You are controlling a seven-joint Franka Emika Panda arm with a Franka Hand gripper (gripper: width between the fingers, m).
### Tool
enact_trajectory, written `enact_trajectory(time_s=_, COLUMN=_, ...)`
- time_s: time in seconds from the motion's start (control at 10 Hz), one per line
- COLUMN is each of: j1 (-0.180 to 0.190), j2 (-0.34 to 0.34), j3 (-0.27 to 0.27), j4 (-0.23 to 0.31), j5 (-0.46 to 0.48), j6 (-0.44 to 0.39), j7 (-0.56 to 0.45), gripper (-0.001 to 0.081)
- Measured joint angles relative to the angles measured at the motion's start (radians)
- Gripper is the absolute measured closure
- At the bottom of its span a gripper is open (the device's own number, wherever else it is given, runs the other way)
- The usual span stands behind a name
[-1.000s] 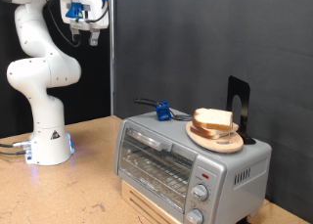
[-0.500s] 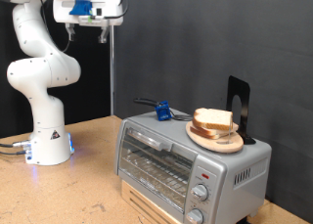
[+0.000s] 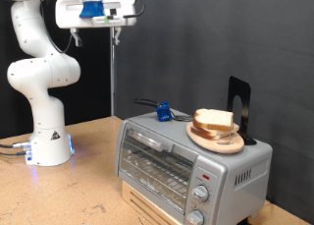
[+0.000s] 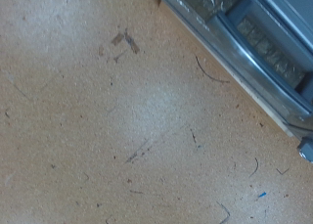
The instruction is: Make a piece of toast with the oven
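The piece of toast (image 3: 214, 119) lies on a round wooden plate (image 3: 220, 140) on top of the oven (image 3: 182, 158). The oven's glass door is closed, and its knobs (image 3: 200, 194) run down the right panel. My gripper (image 3: 116, 28) hangs high near the exterior view's top, well up and to the left of the oven, with nothing seen between its fingers. The wrist view shows no fingers, only the wooden table (image 4: 117, 126) and the oven's front edge (image 4: 256, 48) from above.
The robot's white base (image 3: 47, 141) stands on the table at the exterior view's left. A small blue object (image 3: 163, 112) and a black upright stand (image 3: 238, 107) sit on the oven top. A black backdrop fills the rear.
The hand has moved slightly towards the exterior view's right, staying high up and to the left of the oven. Toast, plate and oven have not moved.
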Motion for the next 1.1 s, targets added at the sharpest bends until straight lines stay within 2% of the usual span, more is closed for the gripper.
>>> enact_trajectory(time_s=0.1, j1=-0.011, j2=0.046, j3=0.021, j4=0.015, j5=-0.039, j6=0.054, j7=0.053, gripper=-0.0003)
enact_trajectory(time_s=0.2, j1=-0.039, j2=0.085, j3=0.051, j4=0.041, j5=-0.067, j6=0.08, j7=0.1, gripper=-0.0003)
enact_trajectory(time_s=0.3, j1=-0.038, j2=0.082, j3=0.048, j4=0.039, j5=-0.054, j6=0.073, j7=0.082, gripper=-0.0003)
enact_trajectory(time_s=0.5, j1=-0.002, j2=0.076, j3=0.007, j4=0.029, j5=-0.036, j6=0.065, j7=-0.17, gripper=-0.0003)
enact_trajectory(time_s=0.7, j1=0.028, j2=0.103, j3=-0.008, j4=0.008, j5=-0.047, j6=0.141, j7=-0.399, gripper=-0.0003)
enact_trajectory(time_s=0.8, j1=0.04, j2=0.135, j3=-0.008, j4=0.016, j5=-0.057, j6=0.168, j7=-0.479, gripper=-0.0003)
enact_trajectory(time_s=0.9, j1=0.036, j2=0.132, j3=-0.008, j4=0.016, j5=-0.052, j6=0.164, j7=-0.44, gripper=-0.0003)
enact_trajectory(time_s=1.1, j1=0.051, j2=0.141, j3=-0.046, j4=0.031, j5=0.071, j6=0.077, j7=-0.552, gripper=-0.0003)
